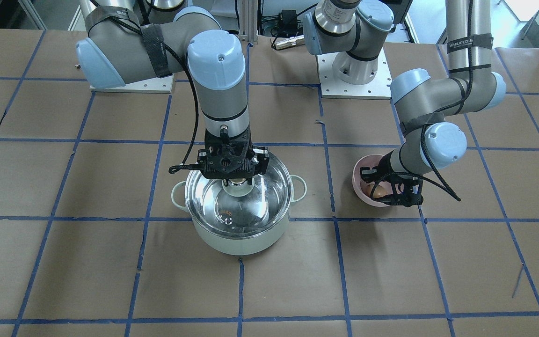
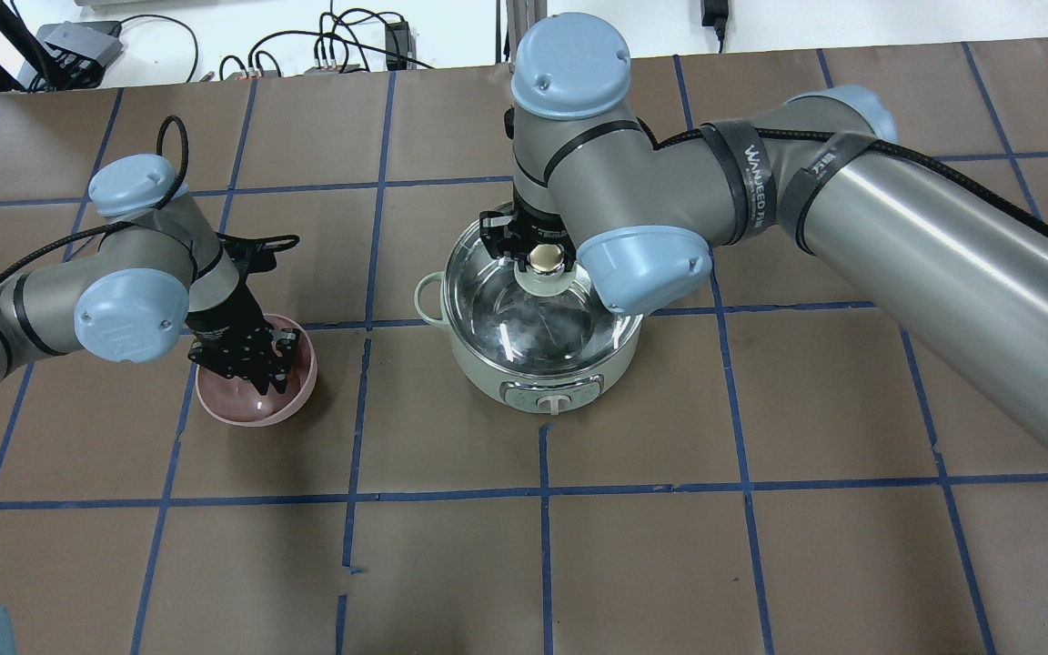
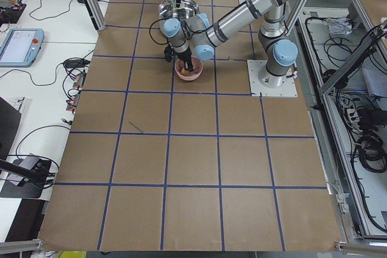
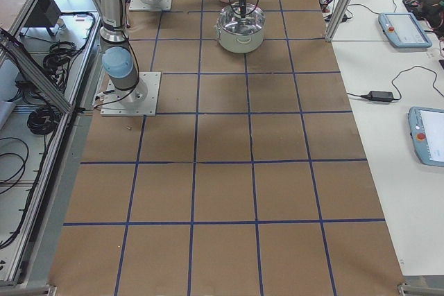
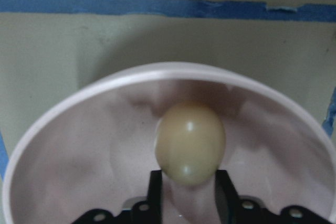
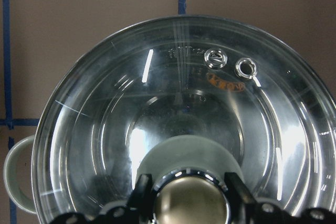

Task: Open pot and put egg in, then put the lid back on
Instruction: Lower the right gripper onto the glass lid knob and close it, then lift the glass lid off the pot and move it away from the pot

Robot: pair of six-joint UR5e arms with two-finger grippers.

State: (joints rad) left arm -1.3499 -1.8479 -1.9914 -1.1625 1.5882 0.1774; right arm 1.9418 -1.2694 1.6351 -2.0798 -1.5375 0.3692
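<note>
The pale mint-green pot (image 1: 241, 241) stands mid-table with the clear glass lid (image 1: 241, 206) over its rim; I cannot tell whether the lid rests on it or hangs just above. My right gripper (image 6: 189, 192) comes straight down and is closing on the lid's beige-gold knob (image 2: 545, 261), a finger on each side. The tan egg (image 5: 190, 140) lies in a pink bowl (image 1: 360, 180) beside the pot. Reaching into that bowl, my left gripper (image 5: 189, 182) has its fingertips (image 5: 155, 192) pressed against the egg's near end.
Blue tape lines grid the brown table. The pot's control panel (image 2: 551, 396) faces the robot and a loop handle (image 6: 13, 174) sticks out at its side. Both arm bases (image 1: 353, 75) stand at the table's robot side.
</note>
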